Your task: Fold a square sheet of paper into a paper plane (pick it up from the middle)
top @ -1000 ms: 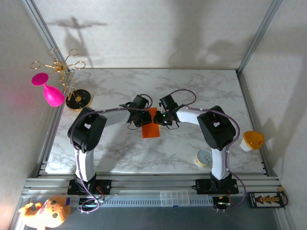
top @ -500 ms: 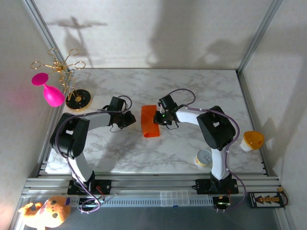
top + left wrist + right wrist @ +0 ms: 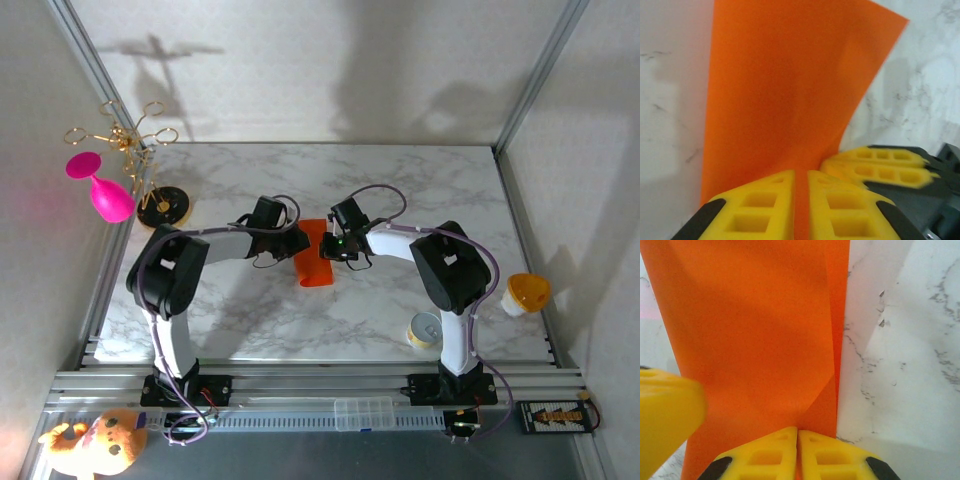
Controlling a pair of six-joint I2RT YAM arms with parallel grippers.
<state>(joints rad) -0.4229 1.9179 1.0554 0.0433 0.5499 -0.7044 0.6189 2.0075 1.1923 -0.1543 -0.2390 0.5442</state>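
The square sheet of paper [image 3: 312,266] is bright orange and folded over lengthwise. It is on the middle of the marble table [image 3: 420,190]. My left gripper [image 3: 298,242] is part open at its left edge, and the left wrist view has the sheet [image 3: 785,90] in front of the left gripper [image 3: 801,172]. My right gripper [image 3: 326,247] is shut on the opposite edge, and the right wrist view has the layered sheet [image 3: 750,325] rising from the right gripper [image 3: 798,430]. The two grippers nearly touch. The paper plane is out of view.
A pink goblet [image 3: 100,190] and a gold wire stand [image 3: 150,175] sit at the back left. A small yellow can [image 3: 426,330] stands near the right arm's base. An orange-yellow cup [image 3: 525,293] lies off the table's right edge.
The left gripper drew away to the left, then came back right to the sheet's left edge. The right gripper kept its grip and hardly moved.
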